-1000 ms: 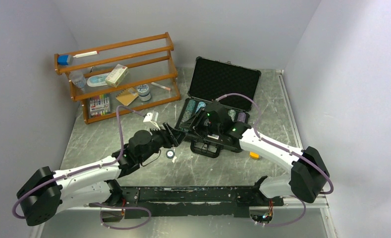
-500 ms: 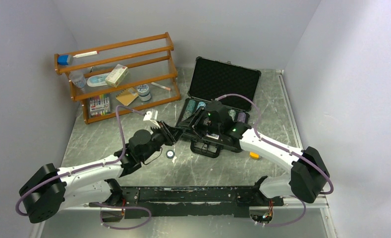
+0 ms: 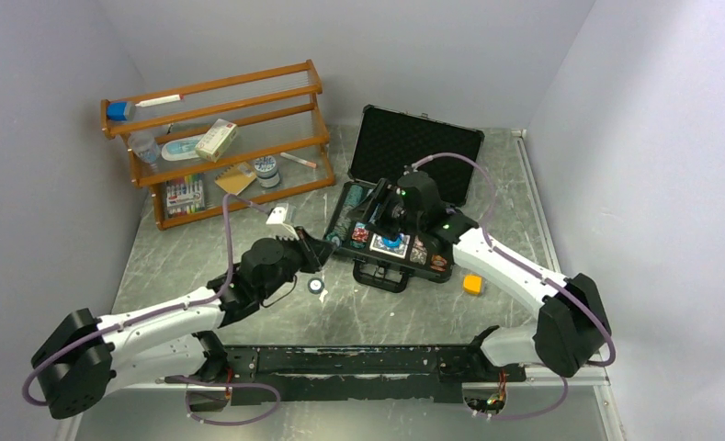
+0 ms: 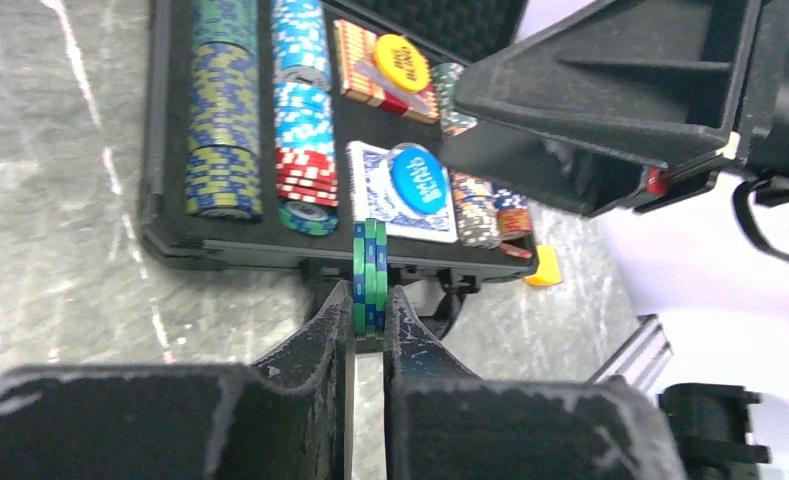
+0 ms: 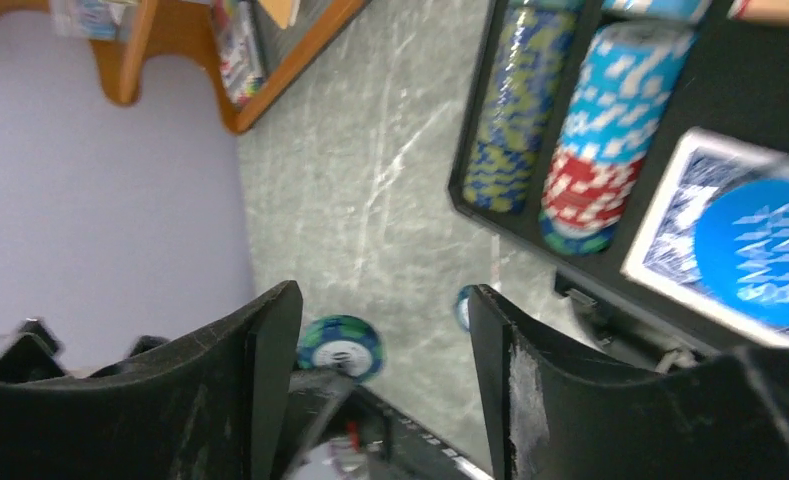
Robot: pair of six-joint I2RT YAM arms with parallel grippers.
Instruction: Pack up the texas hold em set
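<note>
Chips come first: three green-and-blue chips [image 4: 369, 250], striped and standing on edge, are pinched between the fingers of the left claw [image 4: 368, 292]. That claw hangs over the marbled desk [image 3: 524, 211] just short of the black case [image 4: 154, 150]. Beside it, a loose chip [image 3: 315, 286] with a white centre lies flat on the desk. To the right, near the case's front corner, sits an orange cube [image 3: 471, 285].

The case lies open, its handle [image 3: 381, 276] toward the arms and its foam-lined lid [image 3: 418, 147] standing up at the back. Over its tray hovers the right claw [image 5: 382, 300], fingers spread wide and holding nothing.

In the tray, a yellow-and-blue chip row [image 4: 220, 110] runs beside a light-blue and red row [image 4: 303, 110]. Next to them a blue-backed card deck [image 4: 370, 175] carries a blue button [image 5: 760, 255] printed "SMALL BLIND". Farther in, a yellow button [image 4: 402, 62] rests on a red-backed deck [image 4: 355, 60] — its lettering is too blurred to read. At the far left stands an orange wooden rack [image 3: 248, 201] holding small items.
</note>
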